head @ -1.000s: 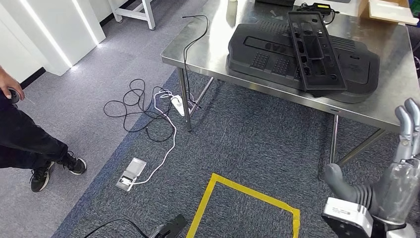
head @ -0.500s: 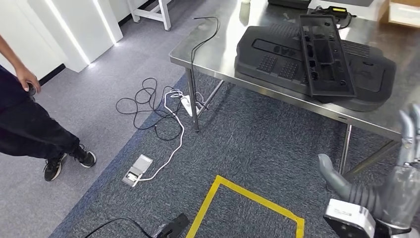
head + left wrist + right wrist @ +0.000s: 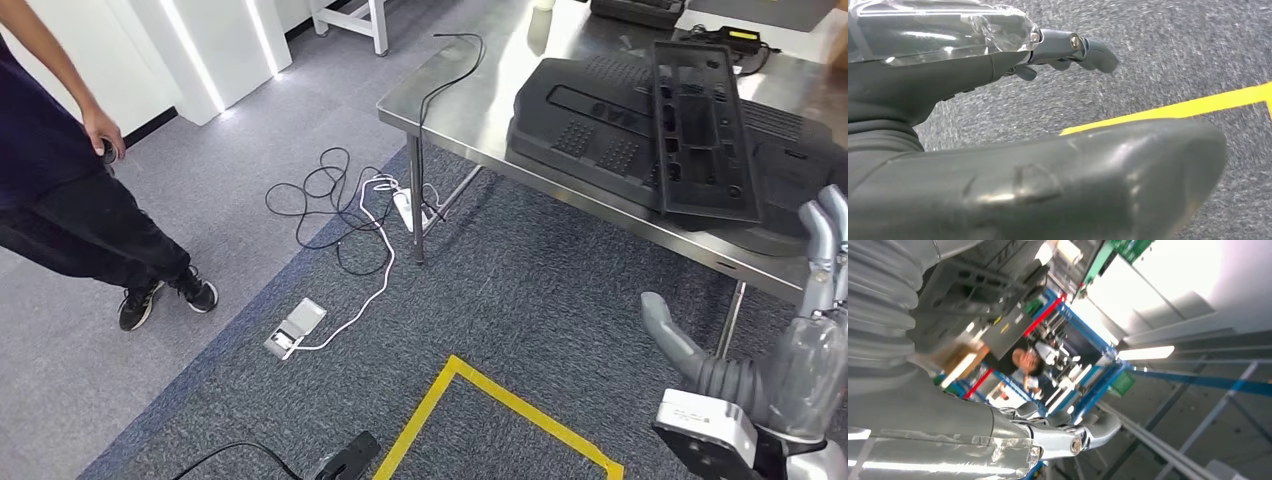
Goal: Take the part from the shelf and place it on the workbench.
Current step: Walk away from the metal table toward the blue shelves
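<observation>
A flat black slotted panel [image 3: 700,130] lies on top of a large black moulded cover [image 3: 590,125] on the steel workbench [image 3: 465,95], at the upper right of the head view. My right hand [image 3: 790,365] is raised at the lower right, just in front of the bench edge. Its fingers point up, its thumb is spread, and it holds nothing. In the right wrist view the right hand [image 3: 998,435] is empty, with blue shelf racks [image 3: 1088,390] beyond it. My left hand [image 3: 923,85] hangs over grey carpet, fingers [image 3: 1083,47] stretched out, nothing in it.
A person [image 3: 60,190] in dark clothes stands at the left on the grey floor. Loose cables [image 3: 330,200], a white power strip [image 3: 405,210] and a floor socket box [image 3: 295,330] lie by the bench leg [image 3: 415,205]. Yellow tape [image 3: 500,395] marks the carpet.
The whole picture has shifted, so the camera has turned: bench and parts now sit further right and lower, the person further in. My right hand stays raised and empty.
</observation>
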{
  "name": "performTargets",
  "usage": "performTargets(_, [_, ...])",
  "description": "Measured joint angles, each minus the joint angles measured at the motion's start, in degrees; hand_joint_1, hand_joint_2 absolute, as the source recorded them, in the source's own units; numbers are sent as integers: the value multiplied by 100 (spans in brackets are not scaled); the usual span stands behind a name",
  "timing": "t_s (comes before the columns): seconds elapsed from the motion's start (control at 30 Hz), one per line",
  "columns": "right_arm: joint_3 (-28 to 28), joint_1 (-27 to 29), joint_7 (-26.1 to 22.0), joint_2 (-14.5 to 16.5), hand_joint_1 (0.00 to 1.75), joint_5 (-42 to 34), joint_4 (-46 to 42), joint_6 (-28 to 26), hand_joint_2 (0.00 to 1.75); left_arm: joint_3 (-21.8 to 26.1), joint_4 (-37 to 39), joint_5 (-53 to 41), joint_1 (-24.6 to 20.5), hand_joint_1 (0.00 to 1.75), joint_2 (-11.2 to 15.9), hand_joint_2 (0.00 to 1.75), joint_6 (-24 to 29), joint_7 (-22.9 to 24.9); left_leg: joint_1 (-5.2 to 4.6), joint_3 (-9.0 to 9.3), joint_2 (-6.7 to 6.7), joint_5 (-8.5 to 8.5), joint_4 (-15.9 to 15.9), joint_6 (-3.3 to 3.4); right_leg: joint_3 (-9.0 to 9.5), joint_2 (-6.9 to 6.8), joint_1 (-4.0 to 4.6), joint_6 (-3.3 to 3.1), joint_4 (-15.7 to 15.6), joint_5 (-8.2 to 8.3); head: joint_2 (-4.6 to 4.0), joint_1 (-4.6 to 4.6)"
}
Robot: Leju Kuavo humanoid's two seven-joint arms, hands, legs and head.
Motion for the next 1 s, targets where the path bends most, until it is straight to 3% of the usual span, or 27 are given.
performTargets(0.07, [2,-5,-12,1,0,-5,5,-9,175,0,0,3,21,0,1,0,2,-2,36,27,-108,34,-89,11,23,-3,-5,58,2,-39,0,-2])
performTargets(0.13, [4,-12,-20,1,0,-7,10,-16,175,1,0,4,19,0,1,0,9,-4,91,72,-215,84,-182,33,-97,243,-23,108,310,-247,0,5])
performTargets(0.2, [10,-8,-26,-2,0,-14,22,-22,175,2,0,4,7,0,-2,0,16,-5,100,77,-329,99,-200,50,-442,469,-49,138,992,-565,0,11])
performTargets(0.23, [16,-3,-26,-2,0,-18,30,-23,175,2,0,4,7,0,-3,0,16,-5,101,76,-392,99,-198,52,-618,502,-55,155,1308,-659,0,13])
performTargets(0.27, [21,1,-27,-2,0,-22,39,-24,175,2,0,5,12,0,-4,0,16,-5,102,78,-456,97,-195,51,-728,514,-60,169,1468,-649,0,15])
performTargets(0.3, [26,2,-28,-2,0,-26,45,-25,175,2,0,7,17,0,-4,0,16,-5,103,82,-525,92,-188,46,-742,523,-69,177,1419,-525,0,14])
performTargets(0.33, [28,1,-28,-2,0,-30,50,-26,175,2,0,7,19,0,-4,0,17,-5,107,89,-597,84,-175,36,-654,549,-81,180,1162,-308,0,15])
performTargets(0.4, [31,1,-31,-2,0,-35,54,-28,175,2,0,9,16,0,-5,0,17,-5,114,84,-734,51,-126,-3,-353,730,-113,169,431,79,0,17])
performTargets(0.47, [32,1,-33,-2,0,-37,58,-33,175,2,0,12,11,0,-5,0,11,-8,131,37,-847,35,-80,-59,-187,890,-118,128,47,160,0,12])
performTargets(0.53, [32,0,-34,-2,0,-37,61,-37,175,2,0,15,22,0,-2,0,3,-10,147,2,-946,46,-84,-125,-157,850,-106,59,-8,130,0,0])
performTargets(0.57, [33,0,-35,-2,0,-37,61,-38,175,2,0,16,31,0,4,0,2,-10,143,1,-931,31,-68,-157,-134,791,-111,24,-37,137,0,-6])
performTargets(0.63, [34,0,-36,-1,0,-36,61,-44,175,2,0,16,26,0,15,0,0,-10,125,-105,-736,-127,191,-227,-78,656,-141,-46,-98,145,0,-65])
performTargets(0.7, [35,5,-36,-2,0,-36,61,-49,175,2,0,15,11,0,16,0,-2,-9,158,-433,-488,-439,851,-293,-46,514,-134,-91,-112,127,0,-126])
performTargets(0.73, [36,7,-36,-2,0,-36,61,-48,175,2,0,14,11,0,16,0,-2,-8,180,-619,-436,-559,1198,-318,-38,446,-129,-97,-111,114,0,-131])
performTargets(0.77, [37,11,-36,-2,0,-36,61,-48,175,1,0,14,17,0,16,0,-3,-8,199,-749,-408,-602,1426,-335,-28,380,-128,-97,-110,99,0,-135])
performTargets(0.8, [38,12,-36,-2,0,-36,61,-48,175,1,0,15,24,0,16,0,-3,-8,214,-780,-391,-541,1452,-345,-14,318,-130,-89,-108,83,0,-141])
performTargets(0.87, [39,13,-36,-2,0,-36,61,-48,175,0,0,16,31,0,17,0,-3,-8,229,-499,-281,-150,839,-336,48,199,-136,-51,-107,36,0,-153])
performTargets(0.93, [40,12,-35,-2,0,-36,61,-49,175,1,0,16,24,0,17,0,-3,-8,192,-174,-76,130,139,-295,113,96,-115,12,-103,-21,0,-161])
performTargets(1.0, [40,11,-33,-1,0,-36,61,-50,175,1,0,16,25,0,16,0,-3,-8,145,-110,-27,146,-54,-243,152,7,-85,77,-114,-54,0,-158])
